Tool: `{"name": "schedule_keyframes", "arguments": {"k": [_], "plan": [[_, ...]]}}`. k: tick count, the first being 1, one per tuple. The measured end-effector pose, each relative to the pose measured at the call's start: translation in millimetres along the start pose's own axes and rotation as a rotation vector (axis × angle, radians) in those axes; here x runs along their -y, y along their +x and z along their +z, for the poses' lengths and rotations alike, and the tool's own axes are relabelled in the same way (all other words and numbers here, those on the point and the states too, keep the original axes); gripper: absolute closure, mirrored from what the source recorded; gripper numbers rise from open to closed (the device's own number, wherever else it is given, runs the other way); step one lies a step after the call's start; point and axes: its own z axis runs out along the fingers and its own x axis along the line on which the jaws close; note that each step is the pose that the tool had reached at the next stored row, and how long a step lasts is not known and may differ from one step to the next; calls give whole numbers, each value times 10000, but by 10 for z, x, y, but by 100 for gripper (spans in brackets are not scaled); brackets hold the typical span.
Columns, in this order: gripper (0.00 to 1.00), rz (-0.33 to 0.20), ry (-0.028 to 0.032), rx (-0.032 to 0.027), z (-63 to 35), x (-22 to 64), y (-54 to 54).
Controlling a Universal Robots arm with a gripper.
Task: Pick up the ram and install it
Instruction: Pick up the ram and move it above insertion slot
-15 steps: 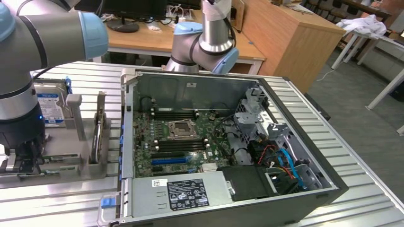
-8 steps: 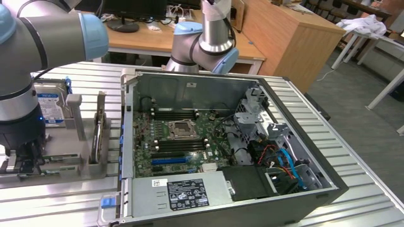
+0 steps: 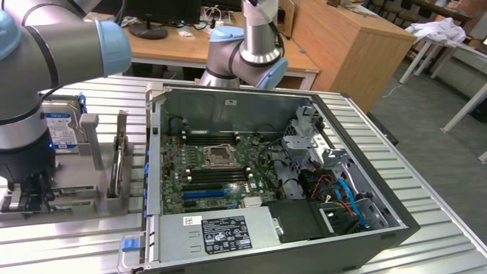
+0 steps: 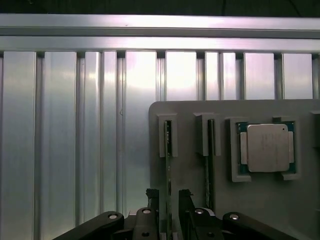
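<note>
We see the end effector (image 4: 168, 197) spread, a finger each side of the ram (image 4: 168, 145) in its grey holder (image 4: 190, 116). No pinch yet.

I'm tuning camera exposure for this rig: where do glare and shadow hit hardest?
Wrist view: bright glare streaks along the ribbed metal table, while the grey holder tray is evenly lit. Exterior view: the computer case interior falls into shadow around the cables.
</note>
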Motion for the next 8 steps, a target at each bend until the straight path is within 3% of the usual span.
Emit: {"name": "schedule_keyframes", "arguments": {"k": [8], "plan": [[70,0,0,0,15,1,0]]}}
